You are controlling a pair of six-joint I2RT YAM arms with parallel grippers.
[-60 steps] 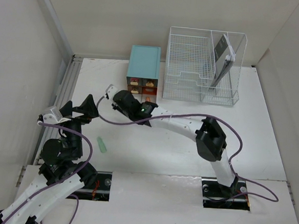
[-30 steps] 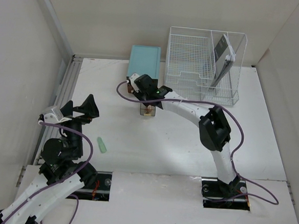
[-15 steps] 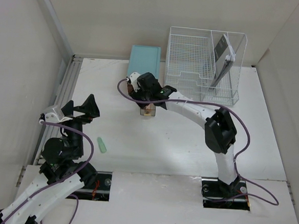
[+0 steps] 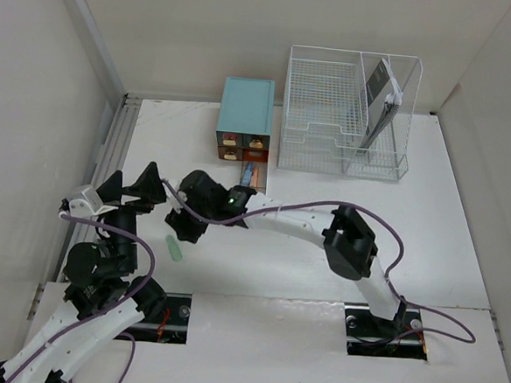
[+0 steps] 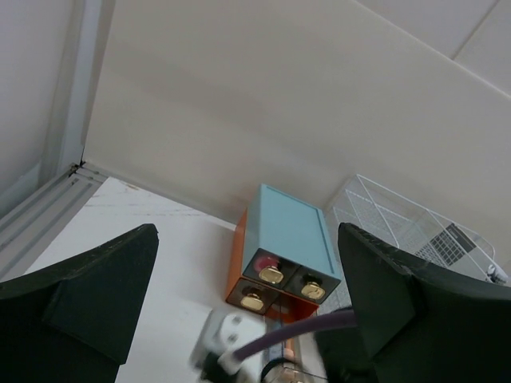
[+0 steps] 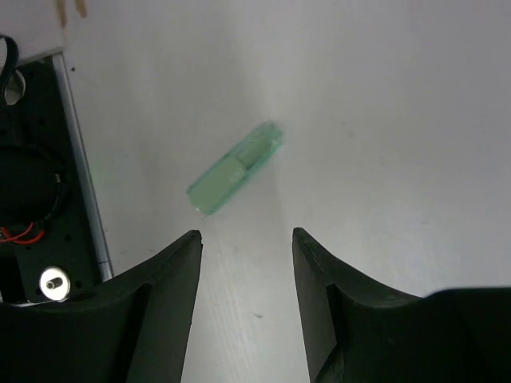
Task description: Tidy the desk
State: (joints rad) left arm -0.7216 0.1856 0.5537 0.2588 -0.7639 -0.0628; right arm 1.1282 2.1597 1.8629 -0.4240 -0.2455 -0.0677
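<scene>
The desk (image 4: 446, 222) is a white tabletop with silver rails (image 4: 109, 146) along its left edge. A small translucent green piece (image 4: 174, 249) lies flat near the front left. My right gripper (image 4: 181, 232) hangs just behind it, open and empty. In the right wrist view the green piece (image 6: 235, 167) lies just beyond the tips of that gripper (image 6: 246, 235), slightly to their left and not between them. My left gripper (image 4: 133, 185) stands wide open and empty at the left, raised off the desk. In its wrist view the gripper (image 5: 247, 271) faces the teal drawer box (image 5: 287, 239).
The teal drawer box (image 4: 246, 112) stands at the back centre. A small clear drawer (image 4: 250, 175) with blue and orange contents sits out in front of it. A white wire-mesh rack (image 4: 331, 109) holding an upright dark flat item (image 4: 381, 91) stands at the back right.
My right arm has swung from the drawer box down to the front left, and its gripper now hangs by the green piece. The left gripper has hardly moved.
</scene>
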